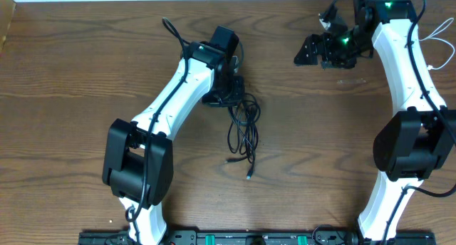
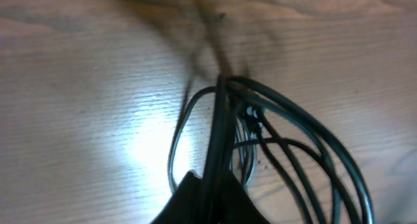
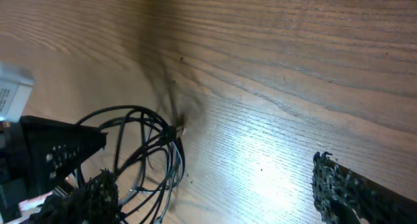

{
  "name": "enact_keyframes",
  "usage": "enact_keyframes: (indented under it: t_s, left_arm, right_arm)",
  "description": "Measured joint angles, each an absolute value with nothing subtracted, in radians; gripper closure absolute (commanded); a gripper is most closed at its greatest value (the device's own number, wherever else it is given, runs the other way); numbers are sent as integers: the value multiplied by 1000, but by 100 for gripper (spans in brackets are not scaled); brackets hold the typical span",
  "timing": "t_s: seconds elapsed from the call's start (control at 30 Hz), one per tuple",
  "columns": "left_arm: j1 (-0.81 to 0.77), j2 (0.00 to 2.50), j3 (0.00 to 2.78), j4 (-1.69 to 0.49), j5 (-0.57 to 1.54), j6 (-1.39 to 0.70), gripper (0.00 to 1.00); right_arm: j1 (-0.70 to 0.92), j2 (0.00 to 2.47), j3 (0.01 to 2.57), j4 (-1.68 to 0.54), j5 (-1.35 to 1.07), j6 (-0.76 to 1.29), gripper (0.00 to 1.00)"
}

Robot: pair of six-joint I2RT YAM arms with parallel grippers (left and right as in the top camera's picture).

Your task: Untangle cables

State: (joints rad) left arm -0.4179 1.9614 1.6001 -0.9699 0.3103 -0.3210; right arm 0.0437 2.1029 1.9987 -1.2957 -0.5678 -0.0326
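Over the wooden table [image 1: 71, 60], the black cable [image 1: 245, 124] hangs in loose, tangled loops.

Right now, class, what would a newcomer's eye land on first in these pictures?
First, the tangled black cable near the middle of the wooden table, its loops hanging out of the shut left gripper. Next, the right gripper, open and empty, over on the right near the table's far edge.
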Motion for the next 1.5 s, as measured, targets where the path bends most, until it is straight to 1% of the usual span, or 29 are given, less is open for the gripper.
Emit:
enact_keyframes:
  t_s: [0.33, 0.5, 0.6, 0.7, 0.97, 1.13, 1.37, 1.5]
  left_arm:
    - [-394, 1927, 1604, -856, 415, -314, 92]
    - [-385, 1783, 1617, -802, 430, -324, 92]
    - [-384, 1691, 1639, -763, 440, -354, 92]
    - [-384, 1657, 1648, -744, 444, -372, 92]
    - [-384, 1663, 1649, -765, 411, -397, 92]
    - [-384, 1663, 1649, -767, 382, -397, 92]
    - [-384, 1663, 1649, -771, 331, -397, 92]
    - [-384, 1663, 1649, -772, 313, -397, 92]
  right_arm:
    - [94, 2103, 1999, -1303, -592, -33, 10]
    - [126, 2103, 1999, -1290, -702, -32, 13]
    - [142, 2103, 1998, -1272, -773, -11, 13]
    - [158, 2103, 1998, -1237, -798, 17, 13]
    - [215, 2103, 1998, -1106, -854, 135, 13]
    - [213, 2103, 1997, -1103, -875, 165, 15]
    - [199, 2103, 1997, -1111, -801, 209, 14]
    - [179, 2103, 1997, -1083, -872, 175, 13]
